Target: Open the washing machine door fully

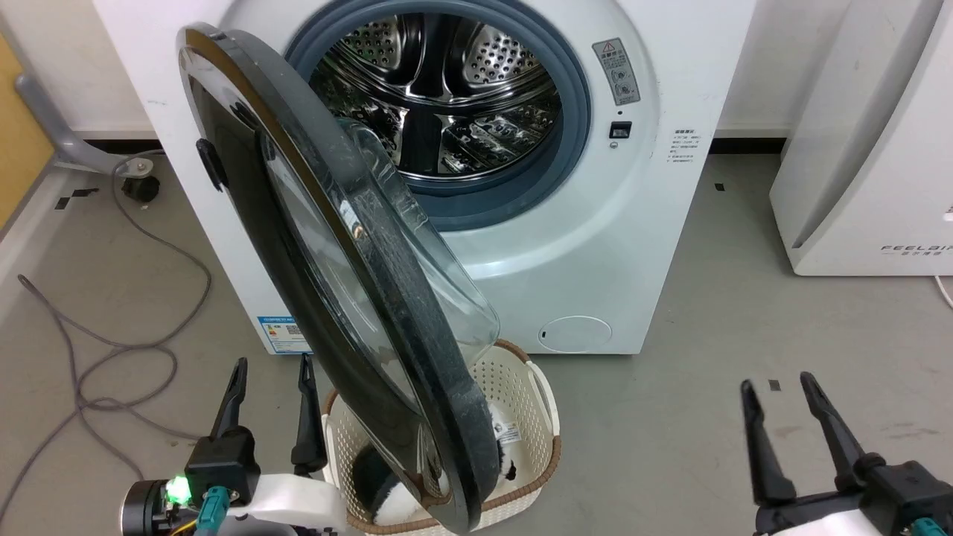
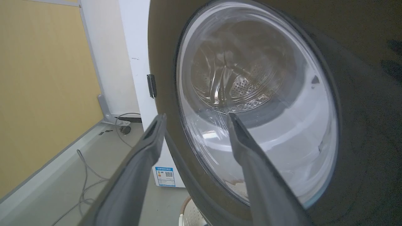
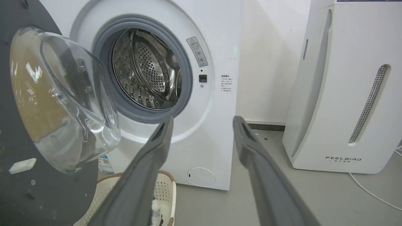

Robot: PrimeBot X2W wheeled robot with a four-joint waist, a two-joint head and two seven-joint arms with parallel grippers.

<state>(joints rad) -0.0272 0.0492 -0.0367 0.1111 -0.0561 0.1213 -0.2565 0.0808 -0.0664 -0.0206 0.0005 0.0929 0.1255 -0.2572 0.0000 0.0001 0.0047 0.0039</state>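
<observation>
Pincers nearest: left pincer (image 1: 272, 365) and right pincer (image 1: 777, 383) are both hanging spread, gripping nothing. Between them the washing machine door (image 1: 357, 298), a glossy black disc with a bulging clear glass bowl, is standing about half open over a perforated white basket (image 1: 521, 372). Behind it the washing machine (image 1: 595, 260) is showing its dimpled steel drum (image 1: 447, 97). The next move is probably pushing the door's inner face further toward its hinge side.
</observation>
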